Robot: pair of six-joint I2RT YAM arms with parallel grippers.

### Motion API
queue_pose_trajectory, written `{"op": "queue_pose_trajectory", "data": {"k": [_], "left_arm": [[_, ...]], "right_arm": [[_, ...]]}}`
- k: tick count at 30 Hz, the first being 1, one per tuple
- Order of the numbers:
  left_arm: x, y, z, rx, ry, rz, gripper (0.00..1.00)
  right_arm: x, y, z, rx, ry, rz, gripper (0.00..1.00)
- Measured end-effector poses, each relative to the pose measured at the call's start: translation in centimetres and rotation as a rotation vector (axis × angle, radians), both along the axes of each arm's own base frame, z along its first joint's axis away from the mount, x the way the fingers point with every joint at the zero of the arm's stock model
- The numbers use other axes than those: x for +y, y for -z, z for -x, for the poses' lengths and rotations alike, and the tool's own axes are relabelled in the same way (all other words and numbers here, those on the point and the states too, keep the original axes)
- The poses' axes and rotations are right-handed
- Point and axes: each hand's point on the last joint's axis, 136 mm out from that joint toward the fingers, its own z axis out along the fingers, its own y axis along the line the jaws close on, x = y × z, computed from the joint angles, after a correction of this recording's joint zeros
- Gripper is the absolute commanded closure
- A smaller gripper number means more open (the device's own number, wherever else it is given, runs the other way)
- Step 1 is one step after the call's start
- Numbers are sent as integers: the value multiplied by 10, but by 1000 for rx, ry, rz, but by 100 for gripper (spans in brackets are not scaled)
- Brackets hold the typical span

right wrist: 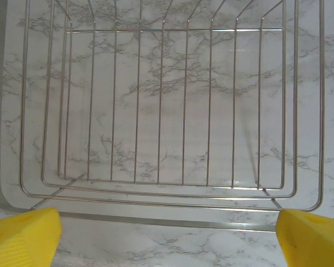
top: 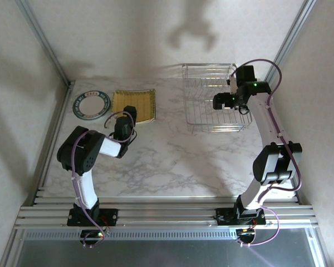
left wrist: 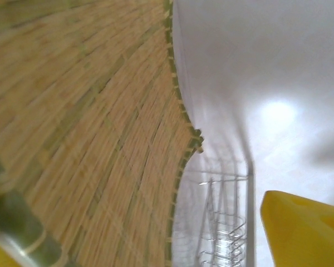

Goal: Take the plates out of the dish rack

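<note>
Rack (top: 203,119) stands far right on the table (top: 172,161). The right wrist view looks straight down through its wires to bare marble, with no plate inside. Two plates lie flat at far left, well apart from the rack: round plate (top: 91,104) nearest the left wall, mustard plate (top: 134,104) just beside it on the right.

Judgement: unloading looks done or nearly done. The plates lie side by side rather than stacked, probably because their shapes differ.

Right gripper (top: 222,102) hovers over the rack's right part, fingers (right wrist: 22,236) wide and holding nothing. This is likely a check for leftovers.

Left gripper (top: 124,127) sits low at the mustard plate's near edge. One fingertip (left wrist: 300,228) stands clear of the plate, so the jaws read as apart, not clamped.
</note>
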Motion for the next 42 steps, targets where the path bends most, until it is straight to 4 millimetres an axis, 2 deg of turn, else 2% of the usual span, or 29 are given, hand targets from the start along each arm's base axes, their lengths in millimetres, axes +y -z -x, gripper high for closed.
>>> {"op": "queue_pose_trajectory", "data": {"k": [6,14,21,29,33,36,42], "left_arm": [[0,-8,0,81,31,-119,1],[-1,13,12,199,98,-228,0],[-9,19,14,232,163,-262,0],[-21,12,6,236,234,-289,0],[-22,15,11,261,263,-333,0],[-24,5,17,263,286,-368,1],[-29,-37,23,176,325,-397,0]], "right_arm": [[1,-2,0,-6,-2,-4,1],[4,-11,4,-31,-12,-24,1],[4,-16,7,-51,-15,-29,1],[7,-8,11,-39,-24,-44,1],[6,-6,14,-36,-25,-46,1],[6,-9,17,-46,-24,-47,1],[5,-11,26,-58,-21,-51,1]]}}
